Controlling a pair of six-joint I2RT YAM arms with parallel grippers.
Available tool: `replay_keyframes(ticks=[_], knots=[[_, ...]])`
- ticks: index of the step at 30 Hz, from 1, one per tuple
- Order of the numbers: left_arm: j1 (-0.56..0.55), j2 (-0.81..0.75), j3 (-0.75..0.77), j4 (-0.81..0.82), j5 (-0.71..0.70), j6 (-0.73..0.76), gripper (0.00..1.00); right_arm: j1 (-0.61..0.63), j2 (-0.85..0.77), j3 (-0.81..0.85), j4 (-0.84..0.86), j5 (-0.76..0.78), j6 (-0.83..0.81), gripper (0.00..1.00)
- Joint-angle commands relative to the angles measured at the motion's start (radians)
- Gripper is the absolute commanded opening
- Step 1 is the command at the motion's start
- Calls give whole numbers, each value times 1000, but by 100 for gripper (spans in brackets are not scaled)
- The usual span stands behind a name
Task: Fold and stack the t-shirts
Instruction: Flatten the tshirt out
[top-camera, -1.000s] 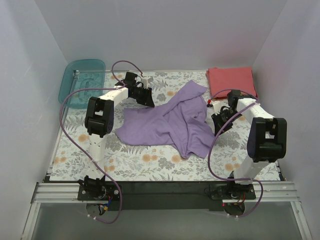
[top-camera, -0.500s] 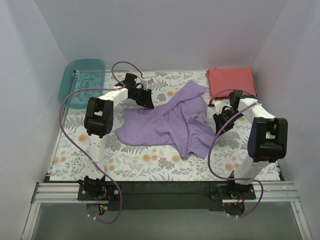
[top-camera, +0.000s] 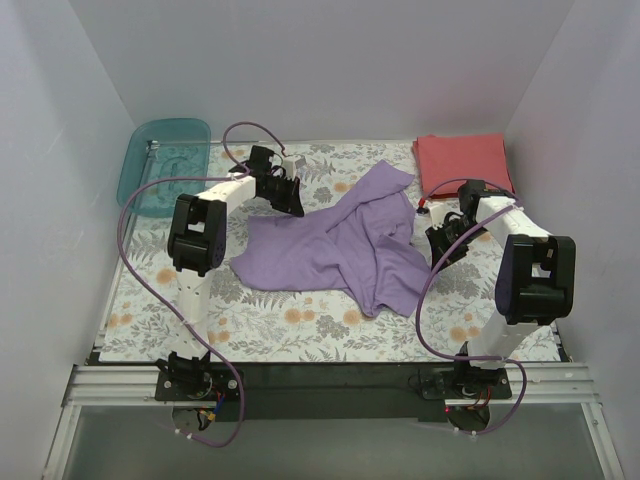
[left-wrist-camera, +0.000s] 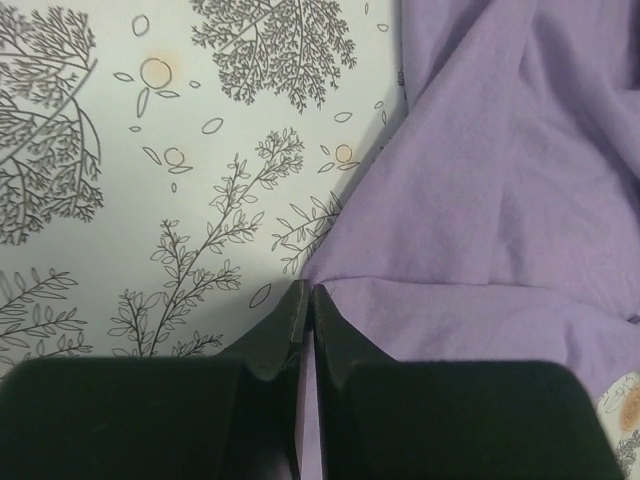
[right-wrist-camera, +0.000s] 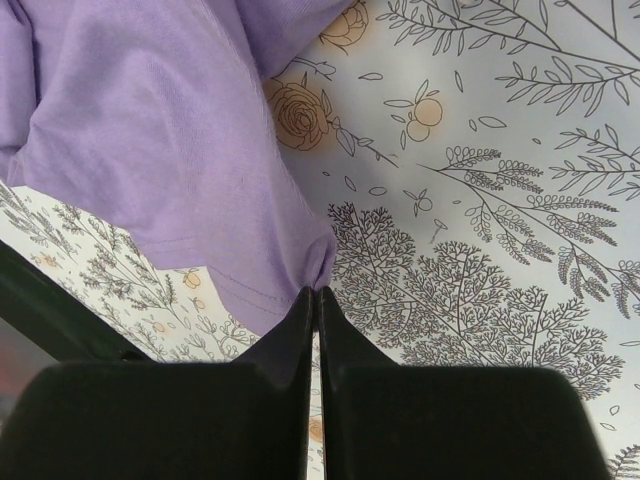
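Note:
The lavender-purple t-shirt (top-camera: 340, 245) lies crumpled across the middle of the floral table. My left gripper (top-camera: 295, 207) is shut on the shirt's upper left edge; the left wrist view shows the cloth (left-wrist-camera: 500, 200) pinched at the closed tips (left-wrist-camera: 307, 292). My right gripper (top-camera: 428, 238) is shut on the shirt's right edge; the right wrist view shows a puckered hem corner (right-wrist-camera: 200, 170) held at the tips (right-wrist-camera: 315, 292). The coral-red t-shirt (top-camera: 463, 162) lies folded at the back right corner.
A teal translucent bin (top-camera: 162, 165) sits at the back left corner. White walls enclose the table on three sides. Purple cables loop over both arms. The floral tablecloth (top-camera: 300, 320) shows in front of the shirt.
Almost nothing has moved. My left gripper has shifted slightly left and just closed on the shirt edge; my right gripper shifted a little away from the near side a second ago.

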Motion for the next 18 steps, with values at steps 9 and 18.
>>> replay_keyframes(ticks=[9,18], knots=[[49,-235,103,-20,-52,20,0,-65,-34,151,-74,-99,1,1],[114,-416,-59,-89,38,91,0,-118,-51,206,-134,-144,-22,1]])
